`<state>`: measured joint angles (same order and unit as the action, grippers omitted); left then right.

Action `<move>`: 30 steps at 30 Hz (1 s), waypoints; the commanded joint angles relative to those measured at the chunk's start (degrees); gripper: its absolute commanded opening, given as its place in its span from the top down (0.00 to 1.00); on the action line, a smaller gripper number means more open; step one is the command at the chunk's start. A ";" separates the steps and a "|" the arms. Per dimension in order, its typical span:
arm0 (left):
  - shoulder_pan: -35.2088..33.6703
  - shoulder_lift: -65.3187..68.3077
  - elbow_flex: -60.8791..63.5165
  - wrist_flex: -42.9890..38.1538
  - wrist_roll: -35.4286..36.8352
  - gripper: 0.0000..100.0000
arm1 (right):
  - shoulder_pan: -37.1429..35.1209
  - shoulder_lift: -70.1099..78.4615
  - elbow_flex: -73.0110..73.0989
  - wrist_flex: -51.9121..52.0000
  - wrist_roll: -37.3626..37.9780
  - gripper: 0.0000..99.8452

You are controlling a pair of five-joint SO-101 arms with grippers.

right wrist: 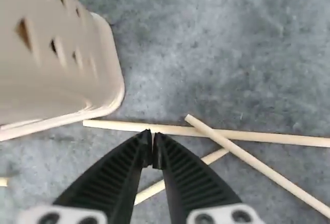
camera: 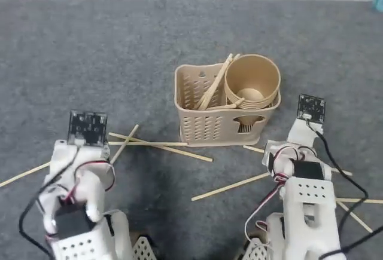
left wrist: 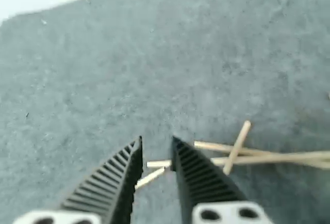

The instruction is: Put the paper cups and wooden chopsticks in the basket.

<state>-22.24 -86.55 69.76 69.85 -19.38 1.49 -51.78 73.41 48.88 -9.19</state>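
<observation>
While the left pincer (left wrist: pixel 157 144) is poised just above the grey, felt-like counter (left wrist: pixel 154 54), its ribbed black jaws are seen parted, with nothing gripped between them. A loose chopstick (left wrist: pixel 152 176) of pale, round-sectioned wood is seen on the counter below the gap between the jaws, and it is touched by neither. A cluster of crossed chopsticks (left wrist: pixel 258 157) is found near by, off to one side of the pincer.

The right pincer (right wrist: pixel 153 134) is closed, its tips pressed together and nothing clamped in them. A long chopstick (right wrist: pixel 232 134) is laid flat across the counter just beyond the tips. It is crossed at an angle by a second chopstick (right wrist: pixel 258 167). The rounded corner of the basket (right wrist: pixel 62 80) is seen close beside this pincer.

In the high view the basket (camera: pixel 206 122) is shown upright between the two arms and farther out on the counter. It is made of beige plastic, rectangular with rounded corners, and its walls are pierced by rows of slots. The paper cups (camera: pixel 254 78), tan and round, are nested together in the compartment nearer the right arm. The leaning chopsticks (camera: pixel 214 86) are propped at a tilt in the other compartment, their upper ends raised over the rim towards the cups.
</observation>
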 commanded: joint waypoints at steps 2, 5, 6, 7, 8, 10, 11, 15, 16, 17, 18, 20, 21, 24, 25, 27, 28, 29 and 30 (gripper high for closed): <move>-0.62 22.33 -15.43 7.03 -4.13 0.88 | -0.22 0.22 -0.35 -1.19 -0.53 0.97; -0.62 37.36 -25.89 15.38 -8.62 0.88 | -0.22 0.48 -0.26 -1.19 -0.53 0.97; -0.62 41.76 -29.23 18.02 -10.64 0.88 | -0.22 0.57 -0.26 -1.19 -0.53 0.97; -0.62 46.24 -32.48 20.40 -12.75 0.88 | -0.22 0.57 -0.26 -1.19 -0.53 0.97; -0.70 50.37 -35.65 22.51 -15.30 0.88 | -0.22 0.66 -0.26 -1.19 -0.53 0.97; -1.49 57.67 -41.19 25.93 -21.19 0.88 | -0.22 0.66 -0.26 -1.19 -0.62 0.97; -2.37 61.01 -43.56 26.99 -24.09 0.88 | -0.22 0.66 -0.26 -1.19 -0.62 0.97; -6.33 72.09 -51.21 27.25 -34.02 0.88 | -0.22 0.66 -0.26 -1.01 -0.62 0.97; -7.30 74.55 -52.88 27.25 -35.60 0.88 | -0.22 0.66 -0.26 -1.01 -0.62 0.97; -8.09 76.66 -54.37 27.25 -37.01 0.88 | -0.22 0.66 -0.26 -1.01 -0.62 0.97; -8.79 78.33 -55.69 27.25 -37.98 0.88 | -0.22 0.66 -0.26 -1.01 -0.62 0.97; -10.11 81.67 -57.89 26.37 -39.21 0.88 | -0.22 0.66 -0.26 -1.10 -0.62 0.97; -10.64 82.81 -58.51 25.05 -39.47 0.88 | -0.22 0.66 -0.26 -1.19 -0.53 0.97; -12.31 86.33 -58.24 19.78 -39.74 0.88 | -0.22 0.66 -0.26 -1.27 -0.44 0.97; -12.75 87.47 -57.80 18.46 -40.53 0.88 | -0.22 0.66 -0.26 -1.27 -0.35 0.97; -13.27 89.32 -56.75 17.05 -44.48 0.88 | -0.22 0.66 -0.26 -1.27 -0.35 0.97; -13.19 90.02 -55.96 16.88 -46.15 0.88 | -0.22 0.66 -0.26 -1.27 -0.35 0.97; -13.10 90.64 -55.08 16.53 -47.03 0.88 | -0.22 0.66 -0.26 -1.27 -0.35 0.97; -12.92 91.16 -54.02 15.38 -47.03 0.88 | -0.22 0.66 -0.26 -1.27 -0.35 0.97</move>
<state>-35.16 4.26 14.55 87.52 -64.22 1.49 -51.52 73.41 48.88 -9.19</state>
